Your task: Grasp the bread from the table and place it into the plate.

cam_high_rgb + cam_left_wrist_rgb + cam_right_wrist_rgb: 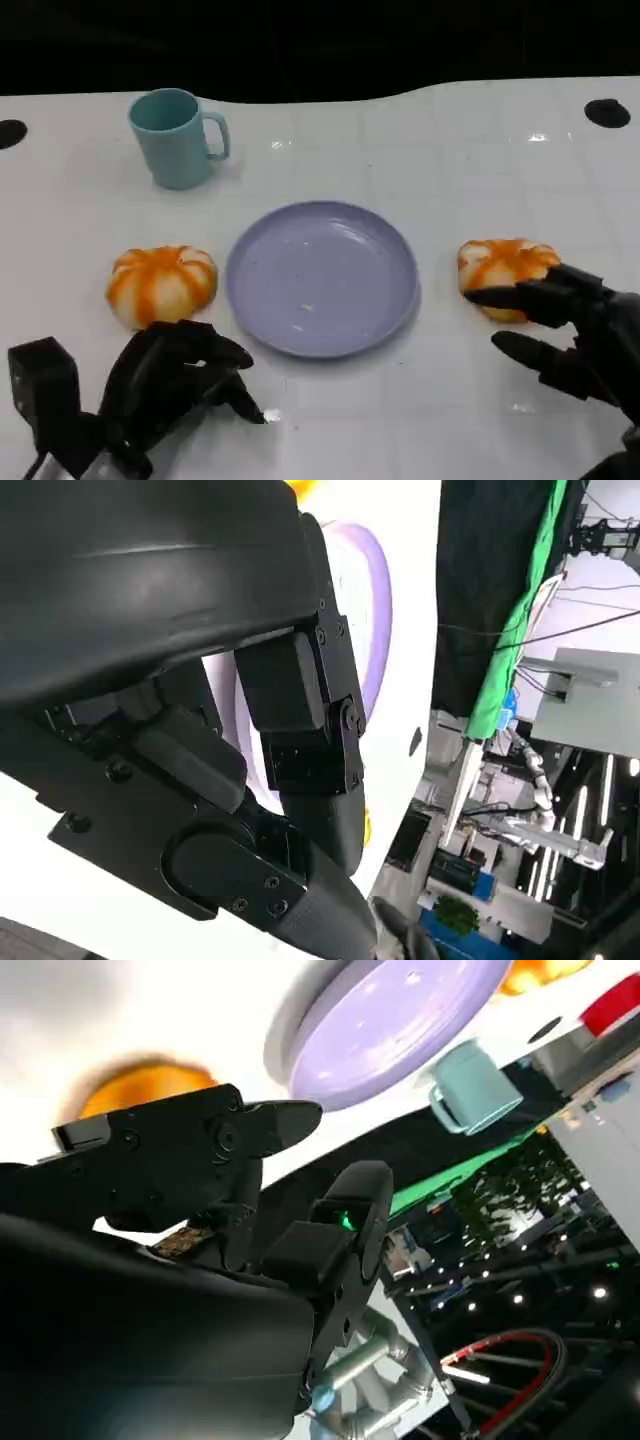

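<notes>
On the white surface (450,400) the lilac plate (250,300) lies in the middle, and there are two orange-striped breads: one at 9 o'clock of the plate (160,283) and one at 3 o'clock (500,262), both apart from the rim. A teal mug (176,137) stands at 11 o'clock, well away. The right hand (560,330) is at the right bread with its fingers spread; one finger seems to lie on the near side of this bread, but the bread is not yet enclosed, so I judge the step is the reach before the grasp. To do it well, the hand should go a little more forward until the bread sits between thumb and fingers, then close softly, because such a bun probably dents easily. After this a short lift is needed, enough to pass over the plate rim, and a move toward 9 o'clock to set it down inside. The left hand (175,385) rests near the lower edge, just under the left bread, with fingers curled and holding nothing; it can stay there.
</notes>
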Controlling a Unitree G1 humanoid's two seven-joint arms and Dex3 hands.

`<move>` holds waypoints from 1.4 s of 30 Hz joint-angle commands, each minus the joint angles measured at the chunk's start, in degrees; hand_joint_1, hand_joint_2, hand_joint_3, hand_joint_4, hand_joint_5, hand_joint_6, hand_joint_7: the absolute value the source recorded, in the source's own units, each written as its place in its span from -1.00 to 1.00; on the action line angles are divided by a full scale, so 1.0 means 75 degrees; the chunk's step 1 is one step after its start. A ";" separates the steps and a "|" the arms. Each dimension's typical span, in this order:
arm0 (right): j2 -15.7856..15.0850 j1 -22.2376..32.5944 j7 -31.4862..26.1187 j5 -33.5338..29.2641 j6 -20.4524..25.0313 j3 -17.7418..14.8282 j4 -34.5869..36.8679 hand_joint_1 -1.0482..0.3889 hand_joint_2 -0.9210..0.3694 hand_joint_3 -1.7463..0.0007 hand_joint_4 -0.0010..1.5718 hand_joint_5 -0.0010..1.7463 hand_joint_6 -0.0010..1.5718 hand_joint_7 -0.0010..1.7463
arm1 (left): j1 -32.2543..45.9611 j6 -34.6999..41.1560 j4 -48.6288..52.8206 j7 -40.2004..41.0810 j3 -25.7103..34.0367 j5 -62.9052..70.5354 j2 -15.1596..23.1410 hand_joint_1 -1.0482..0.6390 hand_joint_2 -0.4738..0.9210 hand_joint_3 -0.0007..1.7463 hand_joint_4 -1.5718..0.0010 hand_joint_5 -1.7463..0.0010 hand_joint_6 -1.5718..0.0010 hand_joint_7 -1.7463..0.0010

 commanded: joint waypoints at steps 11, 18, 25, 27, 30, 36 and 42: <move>-0.0748 0.0064 0.1744 -0.0666 0.2793 -0.0082 -0.2102 -0.28 -0.90 1.00 -0.93 -0.51 -0.57 -1.00 | -0.0075 -0.0109 0.0074 -0.0055 0.0038 -0.0003 0.0101 -1.00 0.73 -1.00 -1.00 0.34 -1.00 0.81; -0.0794 -0.0412 0.2276 -0.1496 0.3906 0.0414 -0.2007 -0.37 -0.88 1.00 -1.00 -0.63 -0.65 -0.99 | -0.0054 -0.0054 0.0016 0.0004 0.0009 0.0028 0.0105 -1.00 0.73 -1.00 -1.00 0.34 -1.00 0.80; -0.0674 -0.0962 0.2192 -0.1788 0.4407 0.1018 -0.1237 -0.33 -0.82 1.00 -1.00 -0.62 -0.65 -1.00 | -0.0057 -0.0040 0.0016 0.0036 0.0002 0.0033 0.0096 -1.00 0.73 -1.00 -1.00 0.35 -1.00 0.81; -0.0664 -0.1134 0.2114 -0.1859 0.4482 0.1167 -0.0991 -0.36 -0.83 0.99 -1.00 -0.60 -0.66 -1.00 | -0.0066 -0.0026 0.0030 0.0024 0.0011 0.0015 0.0084 -1.00 0.73 -1.00 -1.00 0.35 -1.00 0.81; -0.0610 -0.1457 0.1927 -0.1951 0.4522 0.1394 -0.0480 -0.35 -0.85 0.99 -1.00 -0.55 -0.65 -1.00 | -0.0069 -0.0053 0.0035 0.0021 0.0011 0.0016 0.0070 -1.00 0.73 -1.00 -1.00 0.35 -1.00 0.81; -0.0490 -0.2093 0.1640 -0.1979 0.4575 0.1781 0.0552 -0.35 -0.87 0.99 -0.98 -0.51 -0.64 -1.00 | -0.0057 -0.0070 0.0018 0.0040 0.0004 0.0035 0.0073 -1.00 0.73 -1.00 -1.00 0.35 -1.00 0.81; -0.0208 -0.2937 0.0855 -0.2047 0.4368 0.2240 0.2302 -0.36 -0.86 1.00 -0.94 -0.48 -0.61 -0.99 | -0.0048 -0.0079 0.0014 0.0021 0.0011 0.0029 0.0083 -1.00 0.74 -1.00 -1.00 0.35 -1.00 0.81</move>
